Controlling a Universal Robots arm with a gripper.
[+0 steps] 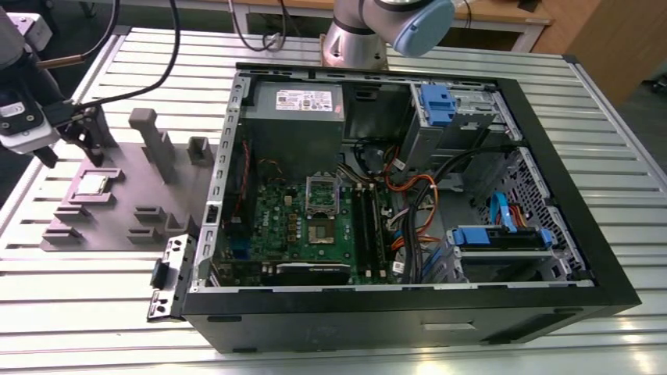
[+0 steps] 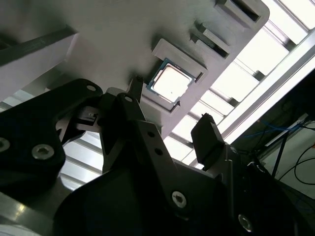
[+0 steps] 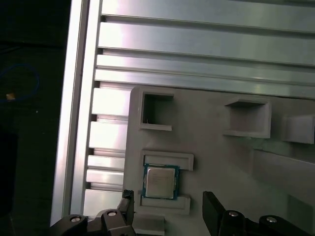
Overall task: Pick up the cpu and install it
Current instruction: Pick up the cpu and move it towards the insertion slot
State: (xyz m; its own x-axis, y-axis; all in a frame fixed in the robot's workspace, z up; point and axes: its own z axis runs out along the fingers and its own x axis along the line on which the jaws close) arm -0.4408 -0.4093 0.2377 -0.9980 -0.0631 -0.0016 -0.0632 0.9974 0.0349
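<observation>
The cpu (image 1: 94, 185) is a small silvery square chip lying flat in a raised holder on the grey fixture plate (image 1: 120, 226), at the exterior view's left beside the computer case. My gripper (image 1: 75, 150) hovers just above and behind it, open, with nothing between its fingers. In both wrist views the cpu (image 2: 170, 81) (image 3: 160, 182) lies a little beyond the gripper (image 2: 170, 113) (image 3: 170, 206), and the two dark fingertips (image 2: 206, 137) (image 3: 211, 209) stand wider apart than the chip. The green motherboard (image 1: 312, 226) with its silver socket (image 1: 321, 193) lies inside the open case.
The black open case (image 1: 417, 312) holds cables, a power supply (image 1: 297, 105) and blue drive bays (image 1: 501, 238). Grey upright blocks (image 1: 156, 144) and empty holders (image 3: 156, 110) stand on the fixture plate. All of it rests on a slatted aluminium table (image 1: 105, 312), whose edge is near the plate.
</observation>
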